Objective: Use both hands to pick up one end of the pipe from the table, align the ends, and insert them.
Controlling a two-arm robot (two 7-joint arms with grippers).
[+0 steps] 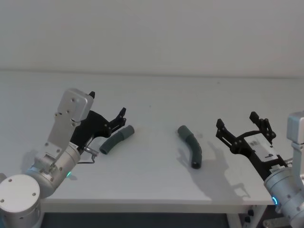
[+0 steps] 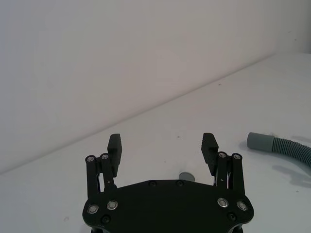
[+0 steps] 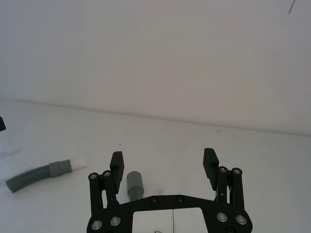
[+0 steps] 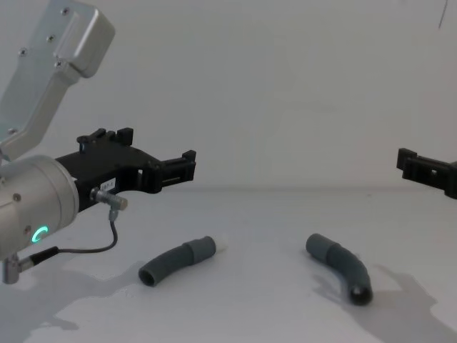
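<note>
Our black metal left pincer (image 1: 107, 104) and right pincer (image 1: 236, 119) hang wide open by the ribbed grey hoses (image 1: 116, 140) (image 1: 192, 147), ready to grab.

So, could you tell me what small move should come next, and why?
Probably lower the open left tool onto the white-tipped hose piece lying on the table beside it: it hovers empty above the table, and the open right tool likewise holds nothing near the plain piece.
</note>
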